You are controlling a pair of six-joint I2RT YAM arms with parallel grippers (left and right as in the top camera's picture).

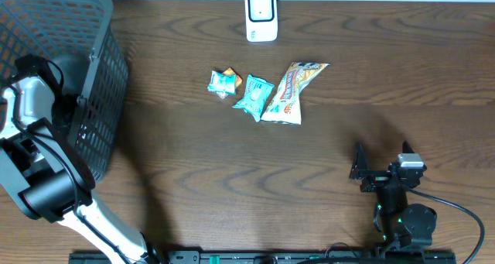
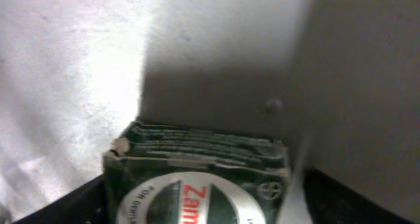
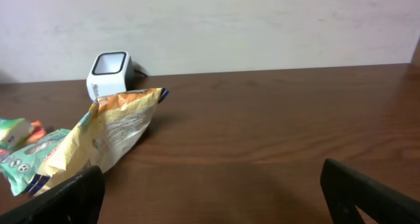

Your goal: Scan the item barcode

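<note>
In the left wrist view a dark green box (image 2: 197,165) with a white round label and red letters lies on the pale floor of the basket. My left gripper (image 2: 197,207) straddles it, open, one dark finger on each side. A thin pale gap shows between the box and the right finger (image 2: 354,201). From overhead the left arm reaches into the basket (image 1: 97,101) and its fingers are hidden. The white barcode scanner (image 1: 261,15) stands at the table's far edge. My right gripper (image 1: 383,162) rests open and empty near the front right.
Three snack packets lie mid-table: a yellow bag (image 1: 290,90), a teal packet (image 1: 254,96) and a small teal-orange one (image 1: 223,82). The right wrist view shows the scanner (image 3: 110,73) behind the yellow bag (image 3: 111,129). The basket's grey mesh walls surround the left arm.
</note>
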